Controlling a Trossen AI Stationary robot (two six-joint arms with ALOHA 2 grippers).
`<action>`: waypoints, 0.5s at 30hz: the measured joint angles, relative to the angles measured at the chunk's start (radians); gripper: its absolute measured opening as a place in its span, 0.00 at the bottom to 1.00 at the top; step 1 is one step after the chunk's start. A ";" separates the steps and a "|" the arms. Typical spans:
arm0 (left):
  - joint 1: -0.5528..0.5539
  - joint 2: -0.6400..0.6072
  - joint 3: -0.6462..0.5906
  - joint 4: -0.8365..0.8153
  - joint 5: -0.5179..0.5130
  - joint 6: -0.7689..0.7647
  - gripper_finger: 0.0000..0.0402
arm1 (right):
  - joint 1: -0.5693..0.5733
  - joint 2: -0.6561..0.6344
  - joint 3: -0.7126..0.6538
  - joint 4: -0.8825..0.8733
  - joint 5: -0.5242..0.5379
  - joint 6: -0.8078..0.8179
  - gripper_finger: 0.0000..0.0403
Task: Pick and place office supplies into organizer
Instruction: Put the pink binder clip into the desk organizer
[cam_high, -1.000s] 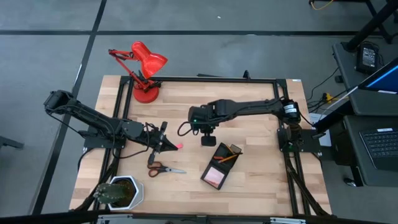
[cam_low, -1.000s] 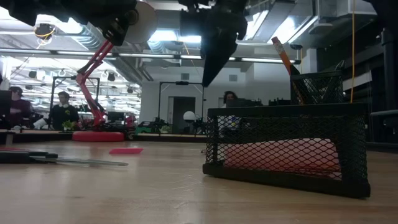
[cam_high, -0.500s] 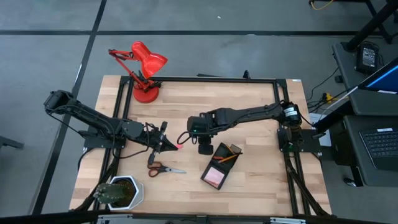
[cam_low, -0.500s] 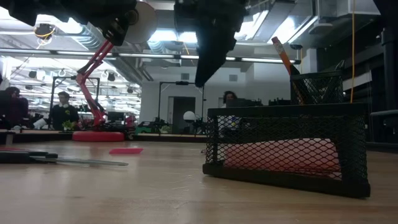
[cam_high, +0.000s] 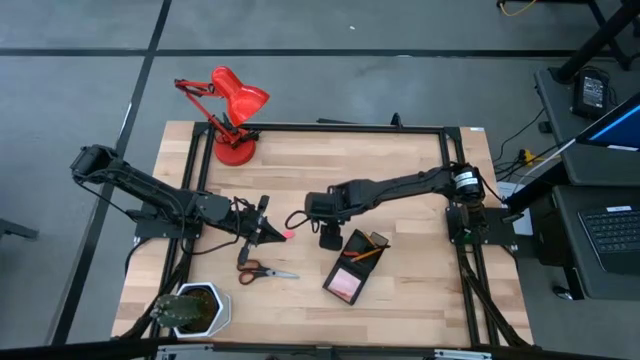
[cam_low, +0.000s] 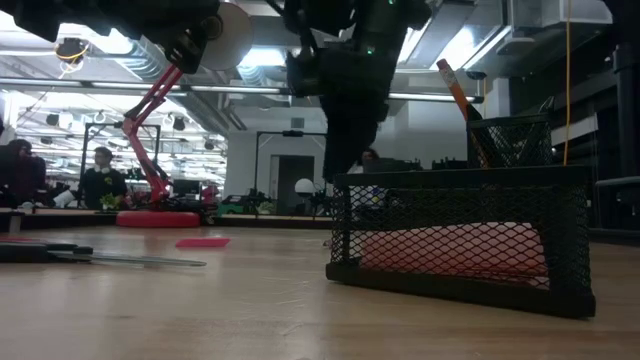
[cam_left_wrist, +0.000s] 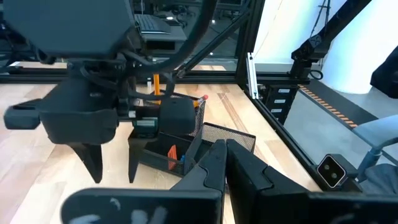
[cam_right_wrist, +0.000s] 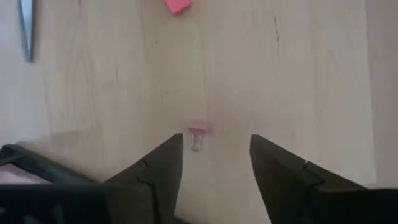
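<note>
The organizer (cam_high: 352, 265), a black mesh tray, lies on the table and holds a pink sticky pad (cam_high: 345, 285) and orange pencils (cam_high: 368, 250). My right gripper (cam_right_wrist: 214, 152) hangs open just left of the tray, pointing steeply down. A tiny pink-topped piece (cam_right_wrist: 198, 132) lies on the wood between and ahead of its fingers, untouched. A pink eraser piece (cam_high: 288, 234) lies on the table by my left gripper (cam_high: 272, 233), which is shut, holds nothing and stays above the table. Red-handled scissors (cam_high: 262, 270) lie flat nearer the front edge.
A red desk lamp (cam_high: 232, 110) stands at the far left corner. A potted plant in a white pot (cam_high: 195, 308) stands at the near left corner. A black frame (cam_high: 340, 128) borders the table. Bare wood lies beyond the tray, toward the far edge.
My right gripper has dropped lower and moved a little toward the near edge, ending just left of the organizer. Its fingers have spread from shut to open. Nothing on the table has moved.
</note>
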 joint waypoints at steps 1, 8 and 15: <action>0.000 0.000 0.000 0.000 0.000 0.000 0.01 | 0.000 0.000 -0.010 0.012 0.000 0.006 0.47; 0.000 0.000 0.000 0.000 0.000 0.045 0.01 | 0.017 0.002 -0.051 0.084 -0.049 0.005 0.47; 0.000 0.000 0.000 0.000 0.000 0.061 0.01 | 0.027 0.061 -0.043 0.083 -0.050 0.013 0.47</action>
